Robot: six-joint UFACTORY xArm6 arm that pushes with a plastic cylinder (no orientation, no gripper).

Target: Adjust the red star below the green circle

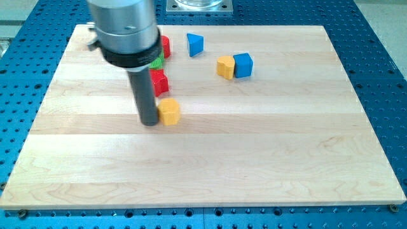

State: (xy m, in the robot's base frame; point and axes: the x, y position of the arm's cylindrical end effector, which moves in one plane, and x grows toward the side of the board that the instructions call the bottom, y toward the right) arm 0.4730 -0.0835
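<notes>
Where my tip [149, 122] rests on the tabletop [254, 146], just left of a yellow block [169, 111]: red star [159, 82] above it, directly below green circle [156, 62], likely placed. No gripper fitted.

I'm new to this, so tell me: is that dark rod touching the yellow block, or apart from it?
Touching, it seems: my tip stands right against the left side of the yellow block, with no gap showing between them.

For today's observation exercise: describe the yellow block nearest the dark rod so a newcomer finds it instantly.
Start at the wooden board and find the dark rod. At my tip, on the view's right, sits the yellow block. Unlike the other yellow block, no blue cube sits beside it.
</notes>
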